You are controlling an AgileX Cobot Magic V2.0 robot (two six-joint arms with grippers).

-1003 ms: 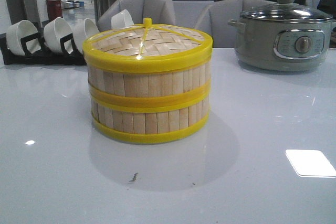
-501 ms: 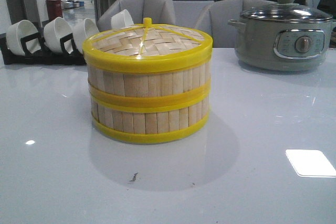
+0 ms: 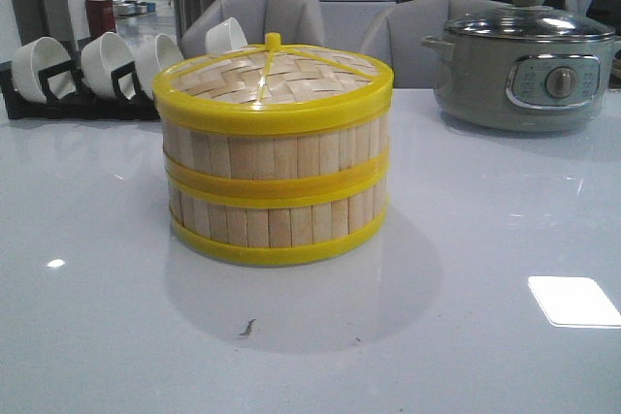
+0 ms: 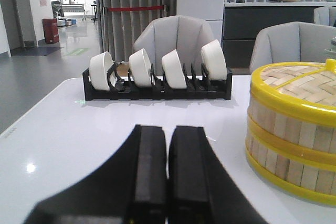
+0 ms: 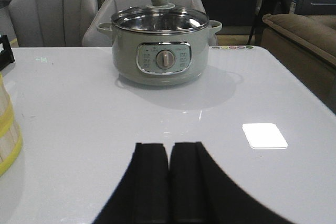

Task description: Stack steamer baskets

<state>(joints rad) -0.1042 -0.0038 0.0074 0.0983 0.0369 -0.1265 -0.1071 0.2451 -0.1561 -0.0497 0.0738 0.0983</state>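
Two round steamer baskets (image 3: pixel 275 191) of pale vertical bamboo slats showed bright yellow rims, stacked under a flat lid (image 3: pixel 277 77) of criss-cross woven pale bamboo with a yellow rim and yellow knob. The glossy tabletop (image 3: pixel 485 336) was white, faintly grey-blue. A grey-green electric pot (image 3: pixel 524 70) carried a silvery control panel, a beige dial and a clear glass lid with a shiny metal rim. White ceramic bowls (image 4: pixel 139 67) sat in a black slotted rack (image 4: pixel 157 90). The left gripper (image 4: pixel 168 179) was matte black; the right gripper (image 5: pixel 169 182) was black too. The padded chairs (image 3: pixel 257 16) behind were light grey.
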